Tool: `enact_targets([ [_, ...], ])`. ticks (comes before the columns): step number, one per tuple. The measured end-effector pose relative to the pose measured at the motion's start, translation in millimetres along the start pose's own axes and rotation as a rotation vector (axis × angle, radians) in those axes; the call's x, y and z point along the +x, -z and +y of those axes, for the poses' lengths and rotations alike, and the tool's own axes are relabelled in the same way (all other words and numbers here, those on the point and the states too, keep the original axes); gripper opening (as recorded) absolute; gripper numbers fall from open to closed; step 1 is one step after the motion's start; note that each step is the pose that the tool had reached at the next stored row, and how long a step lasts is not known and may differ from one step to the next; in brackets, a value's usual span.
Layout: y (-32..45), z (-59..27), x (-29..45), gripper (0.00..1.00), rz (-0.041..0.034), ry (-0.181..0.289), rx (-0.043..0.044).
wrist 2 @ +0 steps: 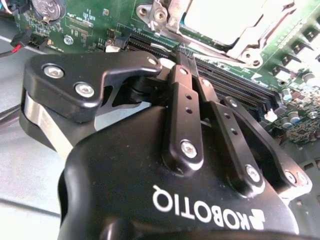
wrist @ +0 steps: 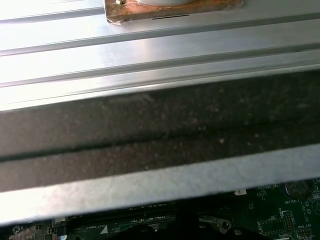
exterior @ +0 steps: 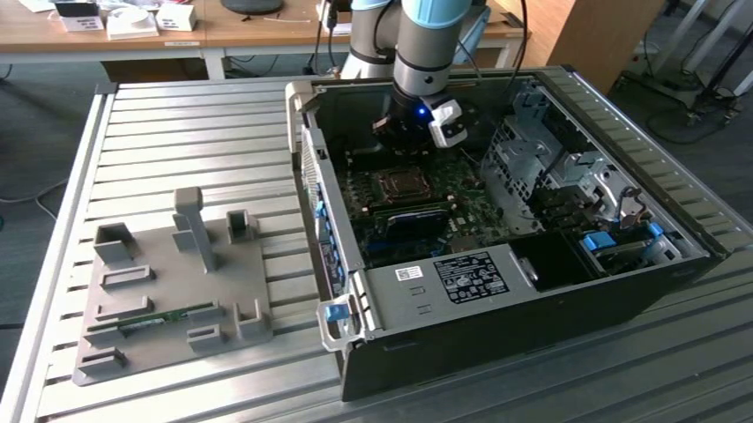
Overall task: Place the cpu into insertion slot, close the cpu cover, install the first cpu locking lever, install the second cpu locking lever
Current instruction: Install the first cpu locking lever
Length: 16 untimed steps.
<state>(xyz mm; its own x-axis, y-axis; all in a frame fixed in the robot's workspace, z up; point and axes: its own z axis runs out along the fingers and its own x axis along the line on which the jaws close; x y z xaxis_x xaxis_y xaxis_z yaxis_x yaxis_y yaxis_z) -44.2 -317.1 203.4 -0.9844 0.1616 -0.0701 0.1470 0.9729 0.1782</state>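
Observation:
Inside the open computer case, the insertion slot (exterior: 400, 186) sits on the green circuit board. My gripper (exterior: 407, 148) hangs over the board just beyond the slot, close to the case's back wall. In the second wrist view my gripper (wrist 2: 183, 51) is shut, its black fingers (wrist 2: 184, 95) pressed together with nothing seen between them. Their tips point at the socket's near edge. There the cpu (wrist 2: 217, 17) shows its pale face lying in the socket. The silver cpu cover (wrist 2: 250, 41) lies flat around it. A lever cannot be told apart from the metal frame.
Long black memory slots (wrist 2: 240, 85) run between my fingertips and the socket. The case walls (exterior: 316, 167) and a metal drive cage (exterior: 553, 159) box in the board. On the ribbed table at the exterior view's left lies a grey fixture plate (exterior: 176, 273) holding a memory stick (exterior: 153, 319).

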Motion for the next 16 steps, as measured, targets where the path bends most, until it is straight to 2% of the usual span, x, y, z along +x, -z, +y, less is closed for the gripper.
enact_targets([
  [16,-0.5,2.6,0.4,0.11,-0.0053,-0.036,-0.0056],
])
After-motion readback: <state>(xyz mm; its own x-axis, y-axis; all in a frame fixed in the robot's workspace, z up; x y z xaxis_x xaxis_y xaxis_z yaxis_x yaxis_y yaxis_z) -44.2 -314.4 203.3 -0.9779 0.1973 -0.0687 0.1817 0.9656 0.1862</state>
